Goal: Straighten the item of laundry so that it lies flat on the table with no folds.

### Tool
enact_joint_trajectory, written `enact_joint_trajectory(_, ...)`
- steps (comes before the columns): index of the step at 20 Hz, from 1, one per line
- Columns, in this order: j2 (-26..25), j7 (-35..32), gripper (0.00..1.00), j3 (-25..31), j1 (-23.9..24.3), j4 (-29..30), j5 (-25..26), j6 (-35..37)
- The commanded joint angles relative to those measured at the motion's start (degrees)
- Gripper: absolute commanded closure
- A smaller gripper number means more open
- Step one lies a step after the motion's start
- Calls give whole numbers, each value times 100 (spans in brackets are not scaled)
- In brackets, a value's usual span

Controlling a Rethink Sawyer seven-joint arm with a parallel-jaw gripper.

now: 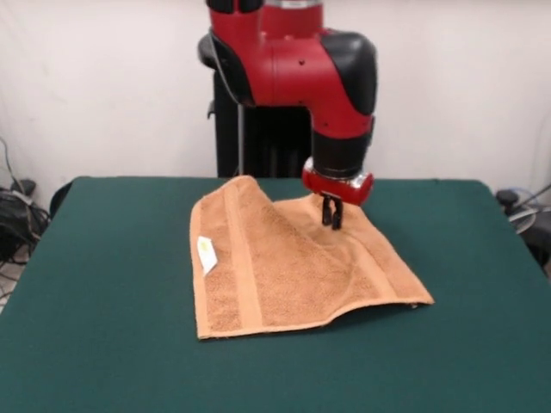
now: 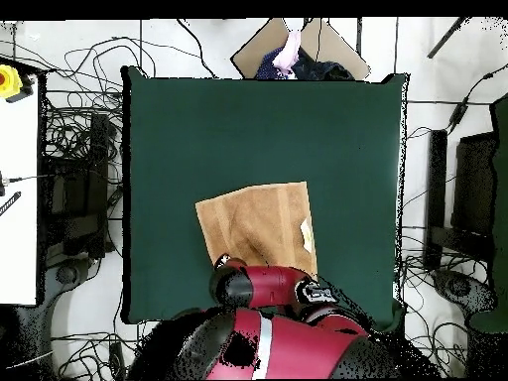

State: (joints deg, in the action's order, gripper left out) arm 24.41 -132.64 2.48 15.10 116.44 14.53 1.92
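Note:
The tan-orange towel [image 1: 293,271] lies in the middle of the dark green table [image 1: 103,301], spread out but rumpled. Its far part rises in a ridge toward my gripper, and its front right corner lifts a little off the felt. A woven band runs down its left side, next to the small white tag [image 1: 207,254]. My gripper [image 1: 332,215] points straight down at the towel's far edge, with its fingers pinched together on the cloth. In the overhead view the towel [image 2: 258,223] and tag [image 2: 307,236] show on the table [image 2: 248,129]. The arm [image 2: 268,293] hides the gripper there.
The black pedestal [image 1: 258,138] stands behind the table's far edge. Cables and equipment lie around the table on the floor [image 2: 79,189]. Some cloths show beyond the table edge opposite the robot in the overhead view.

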Motion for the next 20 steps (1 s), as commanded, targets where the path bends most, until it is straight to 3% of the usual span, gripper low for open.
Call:
enact_joint_trajectory(1, -440, -1592, 100, 1345, -676, -508, -1367, -337)
enact_joint_trajectory(6, -145, -1788, 100, 762, -1552, -690, -2340, 295)
enact_joint_trajectory(12, -267, -1654, 100, -41, -2493, -1117, -3279, 833)
enact_joint_trajectory(17, -559, -1326, 100, -518, -2894, -1410, -3651, 903)
enact_joint_trajectory(20, -769, -1175, 100, -765, -2973, -1420, -3709, 572)
